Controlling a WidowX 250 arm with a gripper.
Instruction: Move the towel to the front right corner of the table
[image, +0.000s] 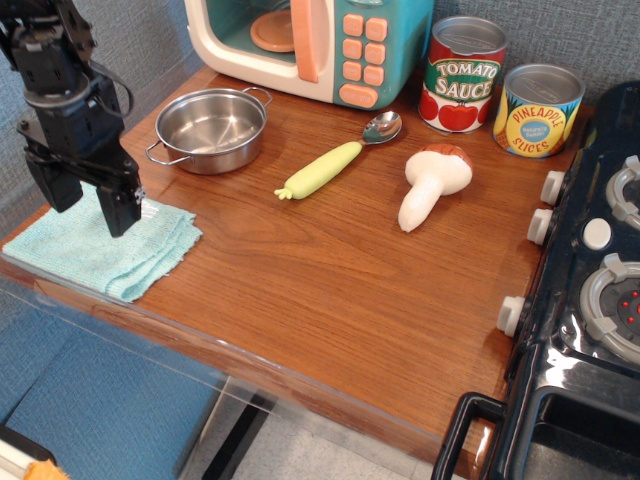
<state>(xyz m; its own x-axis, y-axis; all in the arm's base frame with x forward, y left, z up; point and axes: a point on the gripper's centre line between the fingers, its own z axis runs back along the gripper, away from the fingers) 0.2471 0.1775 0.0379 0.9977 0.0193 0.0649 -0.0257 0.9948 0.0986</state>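
My black gripper, jaws apart, hangs over the aqua-blue folded terry towel; I should pinch all layers before lifting.

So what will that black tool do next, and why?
Probably lower straight down and close on the towel. The tool hangs open right above the cloth, which lies at the table's front left, far from the right corner it must reach.

Reddish-brown wood-grain surface, aqua towel at left edge, steel pot upper left, corn-handled spoon, mushroom centre, two cans and toy microwave along top
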